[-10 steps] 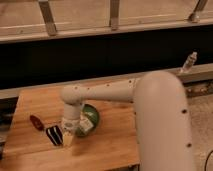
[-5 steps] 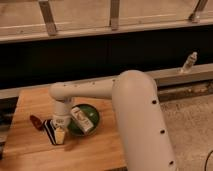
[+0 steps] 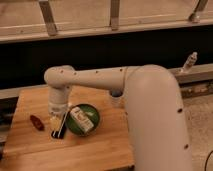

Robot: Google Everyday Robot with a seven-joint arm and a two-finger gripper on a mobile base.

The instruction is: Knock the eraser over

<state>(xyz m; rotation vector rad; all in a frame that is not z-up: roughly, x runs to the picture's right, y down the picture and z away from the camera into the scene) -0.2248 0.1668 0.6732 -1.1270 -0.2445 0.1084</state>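
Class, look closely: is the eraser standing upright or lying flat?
Lying flat: the eraser stretches along the wooden table, with the gripper right above its far end.

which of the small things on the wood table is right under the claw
The eraser, the black block with a white stripe: the claw is right over it. The dark red oval item lies apart to its left; the labelled bottle lies in the green bowl.

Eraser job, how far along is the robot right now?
Done, it seems: the eraser lies flat on the wooden table, between the red item and the green bowl. In hand: the hand hangs right at the eraser's top end. Left: pulling the arm away.
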